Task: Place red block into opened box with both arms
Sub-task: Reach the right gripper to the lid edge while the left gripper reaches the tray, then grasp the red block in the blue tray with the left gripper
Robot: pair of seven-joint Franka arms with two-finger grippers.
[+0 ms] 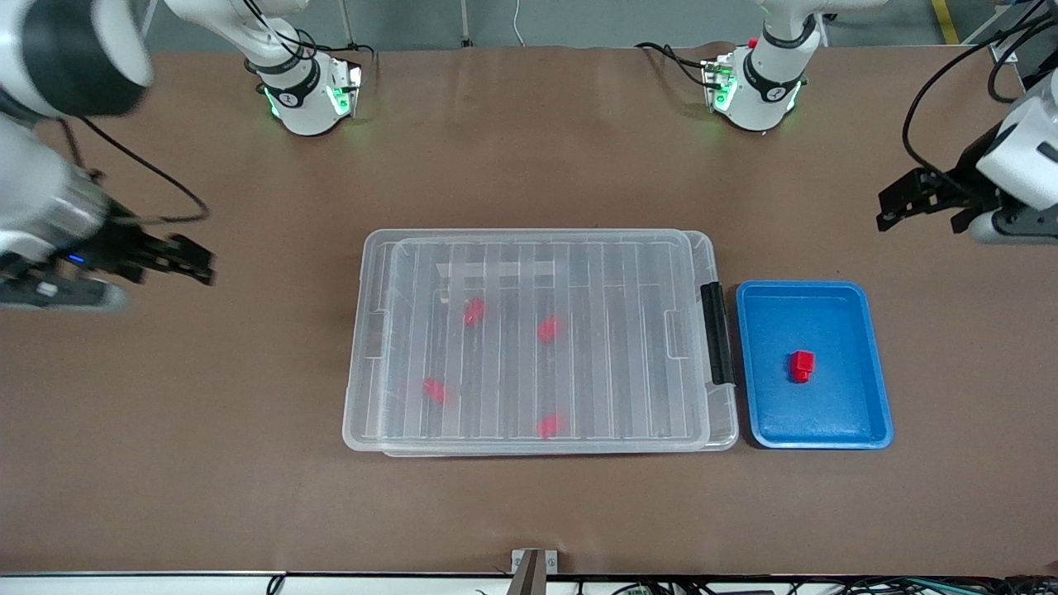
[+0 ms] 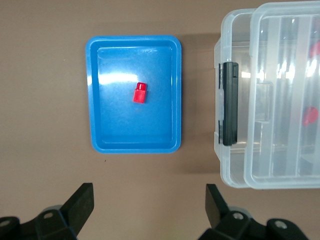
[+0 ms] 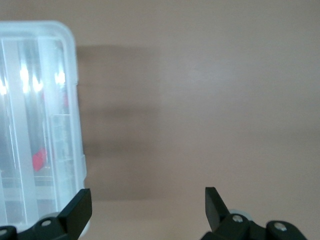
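Note:
A small red block [image 1: 802, 365] [image 2: 140, 93] lies alone in a shallow blue tray [image 1: 878, 364] [image 2: 95, 100]. Beside the tray, toward the right arm's end, stands the clear box [image 1: 357, 397] [image 2: 227, 165] [image 3: 70, 60]. Its ribbed lid [image 1: 579, 273] lies on top, slightly shifted, and its black latch [image 1: 716, 332] [image 2: 229, 102] faces the tray. Several more red blocks [image 1: 474, 311] show through the lid. My left gripper [image 1: 886, 211] [image 2: 150, 200] hangs open over bare table by the tray. My right gripper [image 1: 207, 266] [image 3: 147, 202] hangs open over bare table off the box's other short end.
Both arm bases [image 1: 306, 95] [image 1: 756, 87] stand along the table edge farthest from the front camera. A small metal bracket [image 1: 533, 566] sits at the table's nearest edge. Brown tabletop surrounds the box and tray.

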